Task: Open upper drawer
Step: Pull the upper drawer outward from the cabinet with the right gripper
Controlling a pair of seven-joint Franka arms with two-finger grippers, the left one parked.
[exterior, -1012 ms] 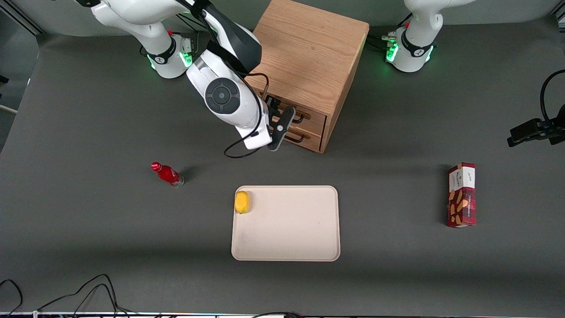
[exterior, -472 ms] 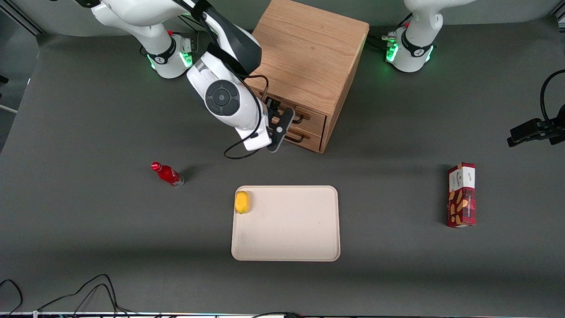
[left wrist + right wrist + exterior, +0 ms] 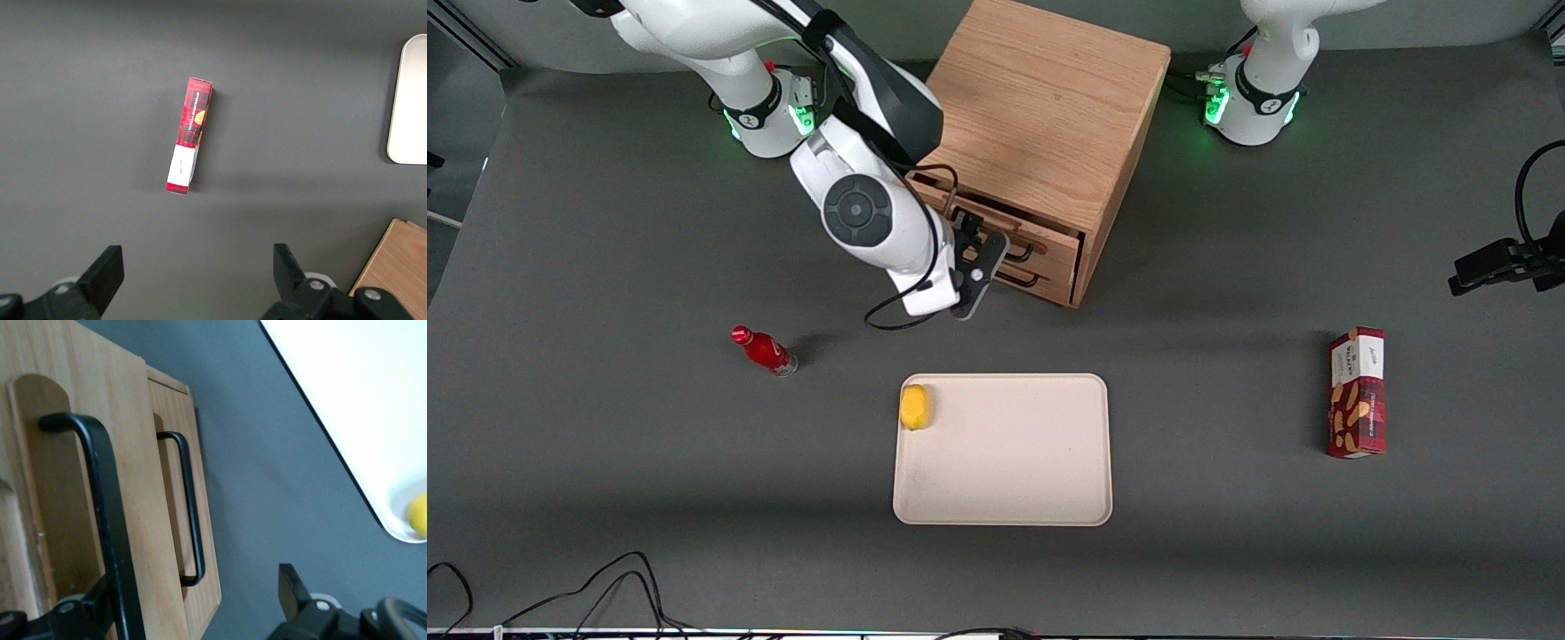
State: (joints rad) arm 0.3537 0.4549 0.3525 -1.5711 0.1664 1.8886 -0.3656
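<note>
The upper drawer (image 3: 1009,233) now juts out of the cabinet (image 3: 1040,133), pulled partly open since a moment ago. The gripper (image 3: 980,252) has drawn back with it, hooked on its handle (image 3: 100,513); finger spread cannot be told. The arm hides part of the drawer's front.

surface: dark grey matte table (image 3: 605,222), evenly lit from above | shadows: soft ones cast | edge nearest the camera: black cables (image 3: 605,587) are seen | farthest edge: a grey wall strip
</note>
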